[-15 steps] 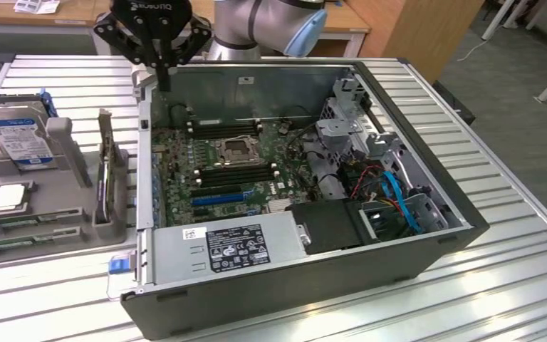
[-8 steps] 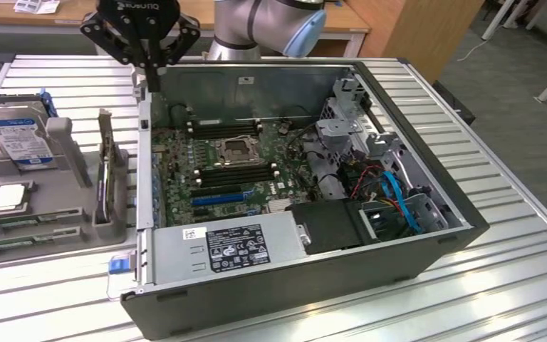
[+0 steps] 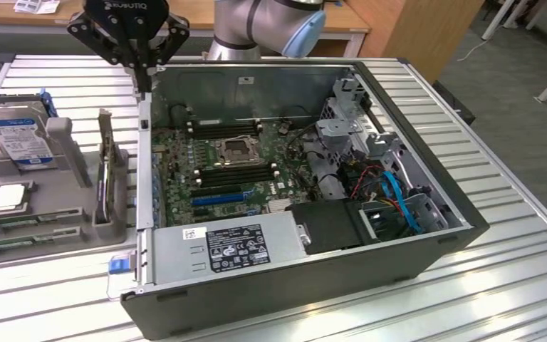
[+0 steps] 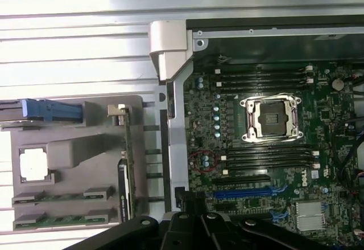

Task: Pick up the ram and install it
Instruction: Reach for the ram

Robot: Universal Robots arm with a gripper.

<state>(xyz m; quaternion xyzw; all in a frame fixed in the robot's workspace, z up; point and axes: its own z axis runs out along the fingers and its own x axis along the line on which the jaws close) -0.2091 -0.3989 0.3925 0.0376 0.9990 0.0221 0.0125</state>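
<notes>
End effector (image 3: pixel 146 71): fingers together, nothing clamped between them. It hangs over the open computer case (image 3: pixel 350 285), at the far corner on the exterior view's left, touching nothing. Ram (image 3: pixel 25 221) stands on its long edge in the gray tray (image 4: pixel 74 147) beside the case, one of two green sticks side by side, well apart from the end effector. Hard drive (image 3: pixel 15 139) with a blue label stands in the same tray. Motherboard (image 3: pixel 245 178) is exposed inside the case. Case and tray sit on a slatted metal table (image 3: pixel 501 285). Behind it are a wooden desk (image 3: pixel 416 28) and gray floor (image 3: pixel 511 78).
</notes>
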